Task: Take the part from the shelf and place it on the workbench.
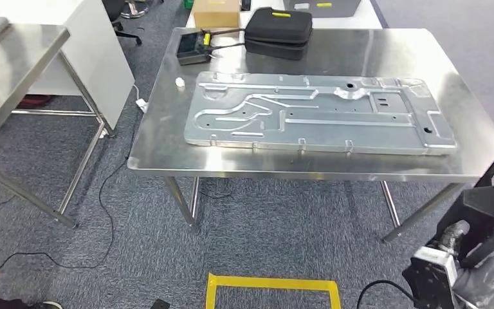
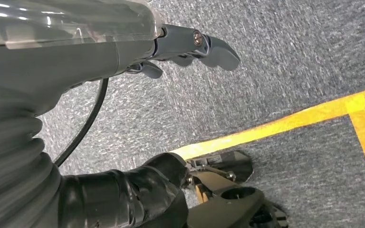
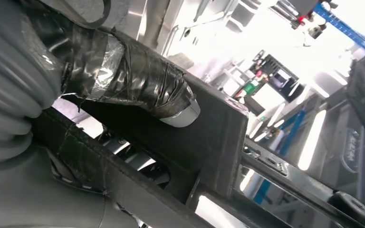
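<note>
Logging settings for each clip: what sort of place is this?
Probably an industrial workshop or robot test lab: a stainless steel workbench bearing a large stamped metal panel, grey carpet marked with yellow floor tape, and a black equipment case.

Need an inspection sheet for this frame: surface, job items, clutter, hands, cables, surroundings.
Surface: steel workbench, shiny, bare at the near edge.
Job items: black part gripped by the right hand, low at the right, not yet over the bench.
Clutter: large stamped metal panel lying flat; black case, cardboard box and small black device at the far edge.
Hands: left hand hangs over the carpet, holding nothing.
Cables: black cable across the floor.
Surroundings: yellow floor tape; second steel table to the left.
</note>
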You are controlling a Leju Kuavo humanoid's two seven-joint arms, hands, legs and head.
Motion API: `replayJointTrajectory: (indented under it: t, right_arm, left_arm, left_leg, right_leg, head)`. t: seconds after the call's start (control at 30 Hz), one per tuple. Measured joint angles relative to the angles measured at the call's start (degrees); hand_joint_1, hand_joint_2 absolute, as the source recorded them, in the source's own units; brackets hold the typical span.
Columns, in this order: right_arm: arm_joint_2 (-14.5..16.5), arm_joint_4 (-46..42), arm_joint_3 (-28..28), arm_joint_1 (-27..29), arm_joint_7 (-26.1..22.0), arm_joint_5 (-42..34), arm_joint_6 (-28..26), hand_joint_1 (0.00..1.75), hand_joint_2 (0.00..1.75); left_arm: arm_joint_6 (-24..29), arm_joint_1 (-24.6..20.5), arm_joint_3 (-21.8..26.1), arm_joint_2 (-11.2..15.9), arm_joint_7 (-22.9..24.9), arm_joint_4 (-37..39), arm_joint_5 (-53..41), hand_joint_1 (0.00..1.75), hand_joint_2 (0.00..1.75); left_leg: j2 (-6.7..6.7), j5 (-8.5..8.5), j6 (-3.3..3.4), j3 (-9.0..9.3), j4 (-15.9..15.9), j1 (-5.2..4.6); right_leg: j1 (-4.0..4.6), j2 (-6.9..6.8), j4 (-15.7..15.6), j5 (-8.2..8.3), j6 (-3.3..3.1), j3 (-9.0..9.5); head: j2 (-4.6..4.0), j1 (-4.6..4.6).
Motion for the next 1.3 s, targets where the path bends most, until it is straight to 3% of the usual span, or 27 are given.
replayJointTrajectory:
  t: [0.1, 0.13, 0.2, 0.23, 0.27, 0.3, 0.37, 0.4, 0.43, 0.5, 0.6, 0.67, 0.73, 0.77, 0.8, 0.83, 0.87, 0.93, 1.07, 1.13, 1.23, 1.27, 1.3]
  right_arm:
    - [-0.32, -0.23, -0.26, -0.68, 0.08, -0.04, 0.4, 1.75, 1.75]
    - [-0.4, -0.33, -0.29, -0.97, 0.1, -0.04, 0.51, 1.75, 1.75]
    - [-0.52, -0.43, -0.3, -1.44, 0.13, -0.04, 0.6, 1.75, 1.75]
    - [-0.56, -0.43, -0.3, -1.56, 0.14, -0.05, 0.61, 1.75, 1.75]
    - [-0.58, -0.43, -0.3, -1.61, 0.16, -0.05, 0.61, 1.75, 1.75]
    - [-0.6, -0.43, -0.3, -1.67, 0.17, -0.06, 0.61, 1.75, 1.75]
    - [-0.65, -0.48, -0.31, -1.9, 0.2, -0.09, 0.58, 1.75, 1.75]
    - [-0.68, -0.54, -0.34, -2.1, 0.2, -0.13, 0.55, 1.75, 1.75]
    - [-0.76, -0.62, -0.39, -2.3, 0.21, -0.21, 0.51, 1.75, 1.75]
    - [-0.97, -0.82, -0.57, -2.58, 0.27, -0.39, 0.42, 1.75, 1.75]
    - [-1.56, -1.4, -1.13, -2.93, 0.34, -0.62, 0.28, 1.75, 1.75]
    - [-2.17, -1.93, -1.75, -3.48, 0.41, -0.9, 0.19, 1.75, 1.75]
    - [-2.74, -2.31, -2.43, -3.88, 0.61, -1.15, 0.17, 1.75, 1.75]
    - [-3.01, -2.43, -2.73, -3.95, 0.76, -1.23, 0.2, 1.75, 1.75]
    - [-3.29, -2.54, -3.03, -4.05, 0.9, -1.31, 0.25, 1.75, 1.75]
    - [-3.61, -2.67, -3.32, -4.21, 1.02, -1.34, 0.31, 1.75, 1.75]
    - [-3.95, -2.84, -3.61, -4.44, 1.09, -1.38, 0.37, 1.75, 1.75]
    - [-4.56, -3.15, -4.07, -5.08, 1.14, -1.37, 0.51, 1.75, 1.75]
    - [-5.4, -3.78, -4.7, -6.08, 1.32, -1.0, 0.58, 1.75, 1.75]
    - [-5.59, -4.16, -4.92, -6.61, 1.46, -0.48, 0.51, 1.75, 1.75]
    - [-5.91, -4.55, -5.02, -7.82, 2.06, 0.03, 0.52, 1.75, 1.75]
    - [-6.04, -4.58, -5.02, -8.15, 2.26, 0.07, 0.56, 1.75, 1.75]
    - [-6.18, -4.58, -5.02, -8.42, 2.42, 0.12, 0.6, 1.75, 1.75]
  left_arm:
    - [-0.13, -0.25, -0.13, 0.01, 0.09, 0.0, -0.05, 0.0, 1.75]
    - [-0.15, -0.33, -0.16, 0.01, 0.1, 0.0, -0.07, 0.0, 1.75]
    - [-0.2, -0.38, -0.2, 0.0, 0.13, 0.0, -0.1, 0.0, 1.75]
    - [-0.22, -0.33, -0.21, 0.0, 0.14, 0.0, -0.11, 0.0, 1.75]
    - [-0.23, -0.25, -0.21, 0.0, 0.15, 0.0, -0.14, 0.0, 1.75]
    - [-0.24, -0.18, -0.22, 0.0, 0.16, 0.0, -0.17, 0.0, 1.75]
    - [-0.26, -0.11, -0.22, 0.02, 0.17, 0.0, -0.23, 0.0, 1.75]
    - [-0.26, -0.12, -0.23, 0.08, 0.19, 0.0, -0.25, 0.0, 1.75]
    - [-0.26, -0.17, -0.25, 0.13, 0.22, 0.0, -0.28, 0.0, 1.75]
    - [-0.26, -0.32, -0.3, 0.2, 0.3, 0.0, -0.37, 0.0, 1.75]
    - [-0.26, -0.24, -0.33, 0.2, 0.35, 0.0, -0.52, 0.0, 1.75]
    - [-0.28, -0.25, -0.35, 0.19, 0.38, 0.0, -0.62, 0.0, 1.75]
    - [-0.34, -0.39, -0.38, 0.16, 0.42, 0.0, -0.7, 0.0, 1.75]
    - [-0.37, -0.38, -0.39, 0.16, 0.44, 0.0, -0.75, 0.0, 1.75]
    - [-0.39, -0.32, -0.39, 0.15, 0.47, 0.0, -0.79, 0.0, 1.75]
    - [-0.4, -0.26, -0.4, 0.15, 0.49, 0.0, -0.84, 0.0, 1.75]
    - [-0.42, -0.21, -0.4, 0.11, 0.5, 0.0, -0.87, 0.0, 1.75]
    - [-0.43, -0.29, -0.43, 0.01, 0.51, 0.0, -0.94, 0.0, 1.75]
    - [-0.41, -0.59, -0.65, -0.06, 0.5, 0.0, -1.06, 0.0, 1.75]
    - [-0.42, -0.67, -0.72, -0.05, 0.5, 0.0, -1.06, 0.0, 1.75]
    - [-0.54, -0.74, -0.81, -0.04, 0.53, 0.0, -1.06, 0.0, 1.75]
    - [-0.58, -0.7, -0.82, -0.04, 0.56, 0.0, -1.06, 0.0, 1.75]
    - [-0.61, -0.64, -0.83, -0.04, 0.58, 0.0, -1.06, 0.0, 1.75]
  left_leg:
    - [0.13, -1.39, -0.92, -0.41, 1.8, 0.15]
    - [0.12, -2.58, -1.23, -1.76, 4.54, 0.25]
    - [0.11, -5.31, -1.63, -6.65, 12.75, 0.39]
    - [0.12, -5.89, -1.69, -9.12, 16.22, 0.43]
    - [0.11, -5.21, -1.64, -10.8, 17.77, 0.43]
    - [0.11, -3.27, -1.47, -11.36, 17.0, 0.42]
    - [0.08, 2.55, -0.65, -9.79, 10.14, 0.22]
    - [0.07, 4.53, -0.11, -8.63, 6.77, 0.01]
    - [0.07, 5.39, 0.36, -7.62, 4.1, -0.23]
    - [0.08, 4.85, 0.96, -6.77, 2.09, -0.59]
    - [-0.05, 4.4, 1.65, -4.8, 0.23, -0.29]
    - [-0.07, 4.03, 2.09, -3.43, -0.43, -0.08]
    - [-0.15, 3.4, 2.22, -2.83, -0.42, -0.08]
    - [-0.18, 2.99, 2.18, -2.43, -0.38, -0.09]
    - [-0.21, 2.52, 2.1, -1.87, -0.35, -0.08]
    - [-0.22, 1.98, 1.95, -1.16, -0.31, -0.06]
    - [-0.21, 1.39, 1.75, -0.48, -0.3, -0.04]
    - [-0.15, 0.45, 1.16, 0.5, -0.23, -0.05]
    - [-0.11, -0.17, 0.01, 0.51, 0.2, -0.13]
    - [-0.1, -0.72, -0.53, -1.22, 3.88, -0.03]
    - [-0.08, -4.6, -1.34, -8.47, 15.0, 0.31]
    - [-0.07, -5.3, -1.45, -10.39, 17.17, 0.37]
    - [-0.07, -4.72, -1.42, -11.39, 17.44, 0.39]
  right_leg:
    - [-0.3, 0.14, -0.39, -0.59, -1.1, 0.69]
    - [-0.4, 0.1, -0.55, -0.83, -1.4, 1.1]
    - [-0.34, 0.0, -0.61, -1.51, -1.77, 1.81]
    - [-0.3, 0.01, -0.61, -1.9, -1.81, 2.23]
    - [-0.24, 0.05, -0.61, -2.35, -1.82, 2.78]
    - [-0.18, 0.12, -0.61, -2.82, -1.79, 3.43]
    - [-0.1, 0.26, -0.68, -3.88, -1.66, 4.82]
    - [-0.01, 0.32, -0.73, -4.35, -1.47, 5.27]
    - [-0.03, 0.38, -0.83, -4.68, -1.2, 5.48]
    - [-0.05, 0.39, -1.01, -4.69, -0.46, 5.83]
    - [-0.18, 0.18, 0.62, -4.8, 0.38, 6.04]
    - [-0.35, 0.11, 5.66, -6.83, 0.85, 3.32]
    - [-0.44, 0.11, 12.07, -9.22, 1.34, -1.4]
    - [-0.49, 0.1, 13.73, -9.31, 1.51, -3.23]
    - [-0.53, 0.08, 13.47, -8.19, 1.55, -4.13]
    - [-0.56, 0.05, 11.08, -5.78, 1.55, -3.96]
    - [-0.58, 0.0, 7.31, -2.76, 1.47, -3.1]
    - [-0.24, -0.09, 1.53, 0.75, 1.03, -1.64]
    - [0.08, 0.04, -0.58, 1.09, -0.59, -0.99]
    - [-0.14, 0.06, -0.87, 0.67, -1.27, -0.13]
    - [-0.12, 0.0, -1.04, -0.32, -1.84, 0.9]
    - [-0.08, 0.03, -1.04, -0.7, -1.87, 1.35]
    - [-0.06, 0.08, -1.04, -1.11, -1.84, 1.91]
  head:
    - [0.0, -0.14]
    - [0.0, -0.18]
    - [0.0, -0.25]
    - [0.0, -0.24]
    - [0.0, -0.26]
    - [0.0, -0.25]
    - [0.0, -0.23]
    - [0.0, -0.16]
    - [0.0, -0.13]
    - [0.0, -0.08]
    - [0.0, -0.08]
    - [0.0, -0.03]
    - [0.0, -0.03]
    - [0.0, -0.03]
    - [0.0, -0.04]
    - [0.0, -0.03]
    - [0.0, -0.03]
    - [0.0, 0.02]
    - [0.0, 0.07]
    - [0.0, -0.07]
    - [0.0, -0.28]
    - [0.0, -0.27]
    - [0.0, -0.27]
